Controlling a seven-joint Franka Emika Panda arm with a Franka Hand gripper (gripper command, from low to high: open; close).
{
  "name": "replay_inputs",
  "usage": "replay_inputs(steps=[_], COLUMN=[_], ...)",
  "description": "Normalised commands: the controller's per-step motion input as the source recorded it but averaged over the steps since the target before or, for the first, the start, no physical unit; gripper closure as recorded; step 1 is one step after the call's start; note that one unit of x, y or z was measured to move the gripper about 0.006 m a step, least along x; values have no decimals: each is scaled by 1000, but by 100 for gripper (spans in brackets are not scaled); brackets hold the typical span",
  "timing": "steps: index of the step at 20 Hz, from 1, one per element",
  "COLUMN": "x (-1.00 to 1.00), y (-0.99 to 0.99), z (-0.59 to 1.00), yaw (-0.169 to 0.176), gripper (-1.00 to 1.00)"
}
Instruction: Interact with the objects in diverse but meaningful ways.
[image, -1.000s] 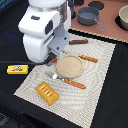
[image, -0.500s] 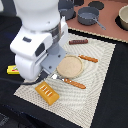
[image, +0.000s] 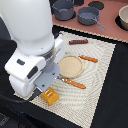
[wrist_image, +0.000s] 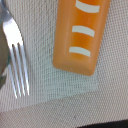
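**Wrist view: hand poised over bread, approach step**

You are hovering over the bread (wrist_image: 82, 35), which lies on the mat (image: 100, 75) beside a fork (wrist_image: 17, 60). I judge a grasp comes next: descend and centre. Hand hidden by the arm (image: 35, 45); I cannot tell whether it is open.

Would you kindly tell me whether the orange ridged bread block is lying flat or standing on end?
Lying flat: the orange ridged bread block rests lengthwise on the woven placemat, ridged face up.
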Motion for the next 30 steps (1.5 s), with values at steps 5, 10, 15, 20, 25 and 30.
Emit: replay_inputs(steps=[5,10,15,20,25,30], x=[109,79,58,58,73,57], y=[-138,-262,-263,-197,-172,-163], z=[-366,-309,-344,-323,-308,-305], yaw=[0,-3,-4,0,0,0], gripper=[-100,-100,-100,100,100,100])
